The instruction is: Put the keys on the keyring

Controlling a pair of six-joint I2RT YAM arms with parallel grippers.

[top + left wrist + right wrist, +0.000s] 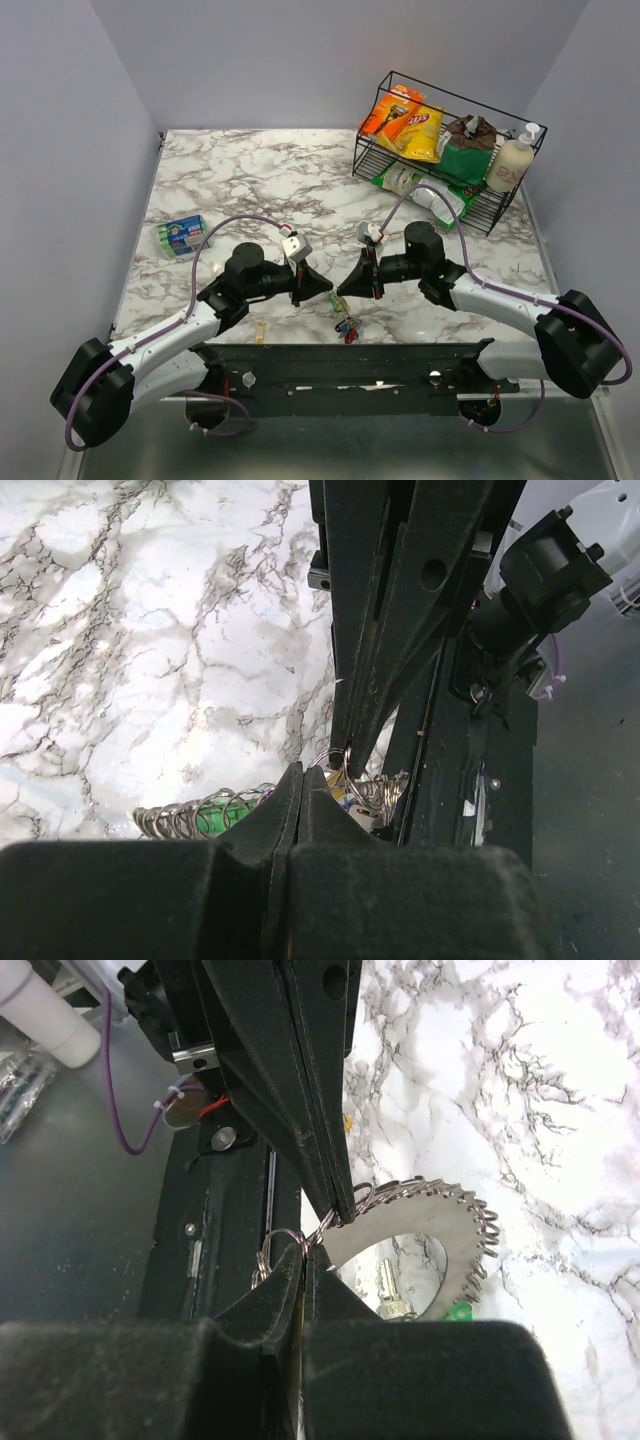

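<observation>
Tip against tip, our left pincer (327, 288) pinches the rim of the keyring (450, 1220); the right pincer (343, 290), we judge, pinches the rim too; the keys (345, 325) hang at 6 o'clock below both

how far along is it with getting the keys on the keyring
Done: nothing clearly. A bunch of keys sits by the keyring; threaded or not, I cannot tell. In hand: the left hand and right hand, both shut, meet tip to tip at its coiled edge. Left: getting keys visibly onto the ring.
</observation>
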